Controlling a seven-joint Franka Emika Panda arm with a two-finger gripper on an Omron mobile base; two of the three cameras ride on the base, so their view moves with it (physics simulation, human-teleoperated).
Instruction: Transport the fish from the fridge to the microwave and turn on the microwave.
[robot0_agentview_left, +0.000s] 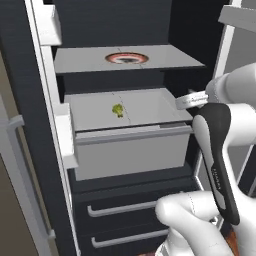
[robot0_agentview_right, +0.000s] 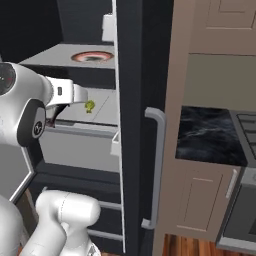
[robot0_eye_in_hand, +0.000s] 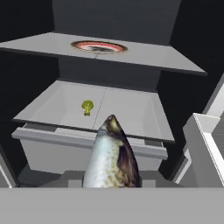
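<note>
The silvery grey fish sticks up from the bottom middle of the hand view, nose pointing into the fridge, and my gripper is shut on it. The hand hovers at the right front edge of the open fridge, level with its middle shelf. My fingers show on either side of the fish's base. In the right base view the hand reaches in just left of the fridge door. The microwave is out of view.
An orange-red-rimmed plate lies on the upper shelf. A small yellow-green vegetable sits on the middle shelf. Two drawers with silver handles are below. The open fridge door stands right of the arm, with cabinets and a black counter beyond.
</note>
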